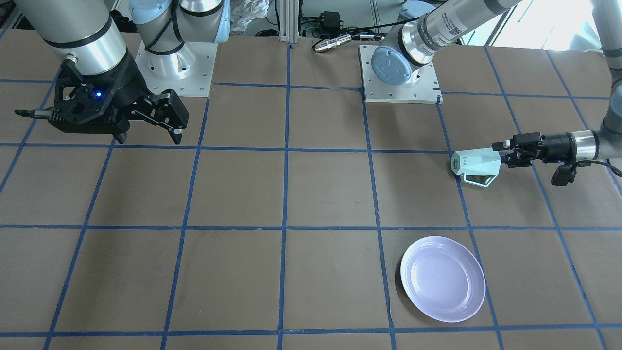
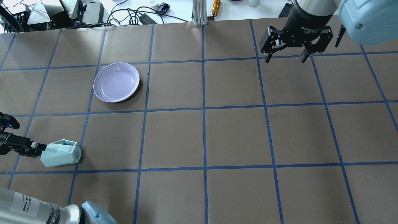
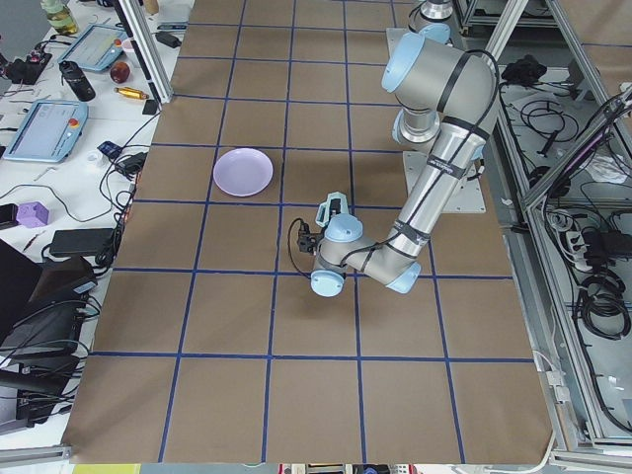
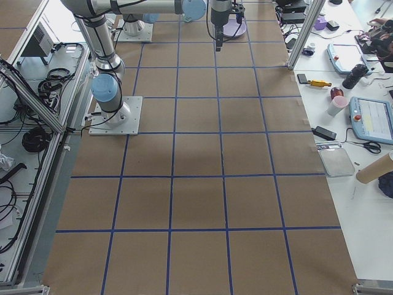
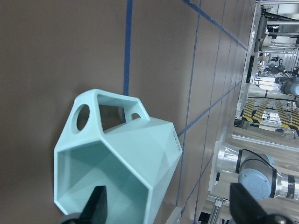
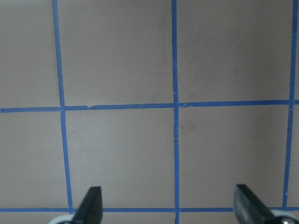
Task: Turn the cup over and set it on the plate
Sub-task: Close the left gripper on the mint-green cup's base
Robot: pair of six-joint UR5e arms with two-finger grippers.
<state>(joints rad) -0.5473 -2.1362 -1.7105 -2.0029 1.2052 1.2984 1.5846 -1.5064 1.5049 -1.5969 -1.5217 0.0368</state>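
Left gripper [image 1: 504, 154]: jaws spread wide, nothing clamped. In the wrist view, one finger [image 5: 98, 205] sits inside the mouth of the cup [image 2: 60, 153] and the other sits outside its upper wall. Whether either touches the wall cannot be told.

The cup lies on its side on the table [image 2: 236, 133], at the robot's far left. Its mouth faces the gripper, the lettered base points away, and the handle is on the side facing away from the robot. The plate [image 2: 116, 82] is well apart, farther out from the robot. The right gripper [image 2: 285, 57] hangs spread and empty over the table's right side.

Judgement: the cup looks rigid, thin-walled, light and glossy, so it is likely slippery and prone to chipping. The straddled rim wall is a sound hold, since its flat facets should seat the pads. The handle seems too open and angular for a sure pinch. A gentle close and a soft set-down are advised.
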